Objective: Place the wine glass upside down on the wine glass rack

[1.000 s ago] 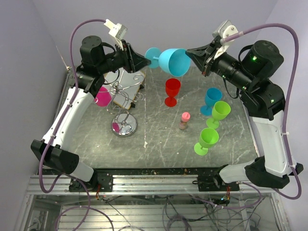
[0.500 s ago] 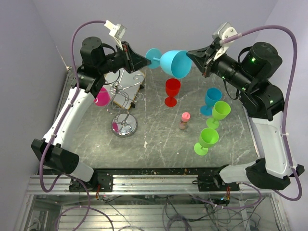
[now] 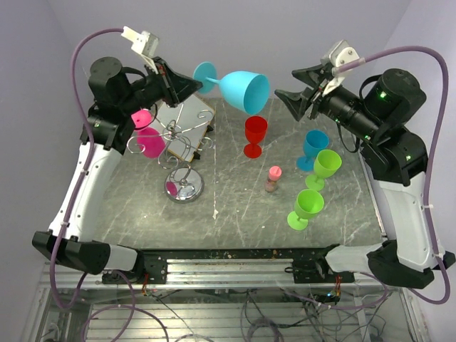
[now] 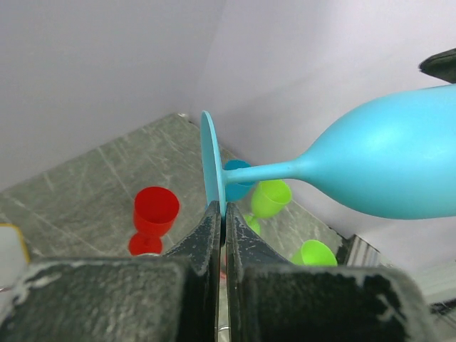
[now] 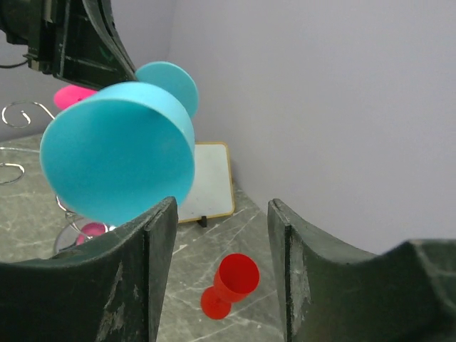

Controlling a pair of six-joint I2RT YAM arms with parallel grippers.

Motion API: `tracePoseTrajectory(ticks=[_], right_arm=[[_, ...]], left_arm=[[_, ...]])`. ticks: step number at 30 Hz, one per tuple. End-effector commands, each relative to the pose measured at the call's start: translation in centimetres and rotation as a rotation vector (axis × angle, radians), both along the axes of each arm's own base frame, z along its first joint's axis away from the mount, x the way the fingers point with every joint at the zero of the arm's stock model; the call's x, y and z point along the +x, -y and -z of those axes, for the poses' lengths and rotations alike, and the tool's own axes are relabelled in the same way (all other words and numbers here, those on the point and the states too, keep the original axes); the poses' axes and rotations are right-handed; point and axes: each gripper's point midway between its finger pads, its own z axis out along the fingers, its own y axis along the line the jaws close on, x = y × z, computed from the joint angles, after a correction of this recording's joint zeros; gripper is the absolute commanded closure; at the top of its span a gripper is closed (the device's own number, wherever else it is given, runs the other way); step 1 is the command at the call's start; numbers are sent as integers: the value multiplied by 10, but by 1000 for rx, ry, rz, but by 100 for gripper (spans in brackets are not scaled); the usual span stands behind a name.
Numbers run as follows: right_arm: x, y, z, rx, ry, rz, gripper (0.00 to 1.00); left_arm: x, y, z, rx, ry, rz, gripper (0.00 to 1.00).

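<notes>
Left gripper [image 3: 192, 83], jaws nearly closed, pinches the edge of the round foot of the light-blue wine glass [image 3: 244, 89]. The glass hangs in the air on its side, stem roughly level, mouth turned toward the right gripper [image 3: 285, 82], which stands wide open and empty, just short of the bowl. On the tabletop [image 3: 235, 206], the wine glass rack [image 3: 183, 187] rests on its shiny disc base, and a pink glass [image 3: 150, 141] hangs bowl-down from one hook arm. A white board [image 3: 192, 114] stands behind the rack. The wine glass is above and right of the rack's top, apart from it.
</notes>
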Motion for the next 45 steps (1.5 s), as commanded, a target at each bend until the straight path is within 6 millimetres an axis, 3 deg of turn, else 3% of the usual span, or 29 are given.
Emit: tracePoseTrajectory(ticks=[1,6,12,18,23,30,35,39,45], right_arm=[[-8,14,-13,13,53,35,42],[-6,28,-8,8,61,107,20],[8,45,24,-54,46,219,5],[17,45,67,-142,-2,232,4],[23,26,134,-271,-97,130,4],[30,14,212,-343,-193,67,4],[33,24,248,-331,-273,28,4],[40,44,266,-266,-331,22,4],[36,49,282,-258,-370,28,4]], left_arm=[[3,-30,-12,30,61,-126,93],[6,-74,-31,122,177,-342,93],[-2,-119,-46,265,285,-558,93],[-10,-163,-66,355,356,-754,93],[-15,-209,-79,486,410,-971,93],[-9,-245,-78,715,447,-1129,93],[2,-261,-69,864,421,-1206,93],[7,-272,-61,981,401,-1276,93],[-2,-299,-45,1200,334,-1387,93]])
